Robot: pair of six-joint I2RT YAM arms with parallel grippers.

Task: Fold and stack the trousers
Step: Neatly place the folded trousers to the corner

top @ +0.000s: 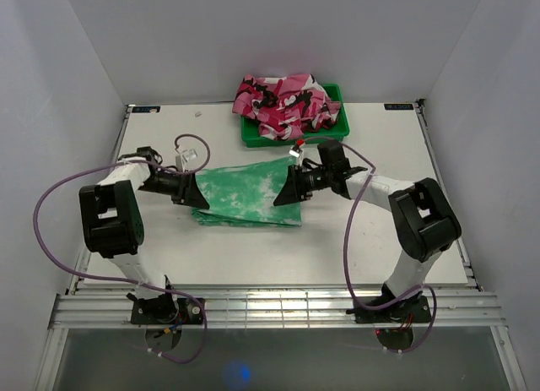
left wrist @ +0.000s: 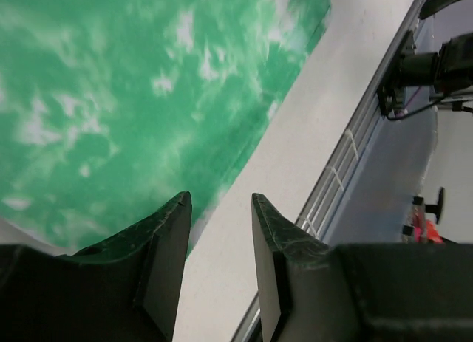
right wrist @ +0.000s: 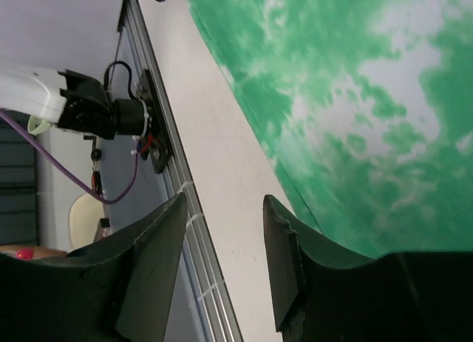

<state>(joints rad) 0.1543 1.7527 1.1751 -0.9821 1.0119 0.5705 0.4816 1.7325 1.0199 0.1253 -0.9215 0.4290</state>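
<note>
No legible text. Two small dark stickers sit on the far edge of the table (top: 380, 239): far-left sticker (top: 145, 109), far-right sticker (top: 398, 106). The print on both is too small to read.

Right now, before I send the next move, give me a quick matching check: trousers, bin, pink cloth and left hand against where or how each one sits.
Things:
1 trousers
2 bin
3 pink cloth
4 left hand

Places or states:
A at the far edge of the table
B open, at the trousers' left end
C lying flat mid-table
D heaped in the bin

Pairs: 1-C, 2-A, 3-D, 4-B
</note>
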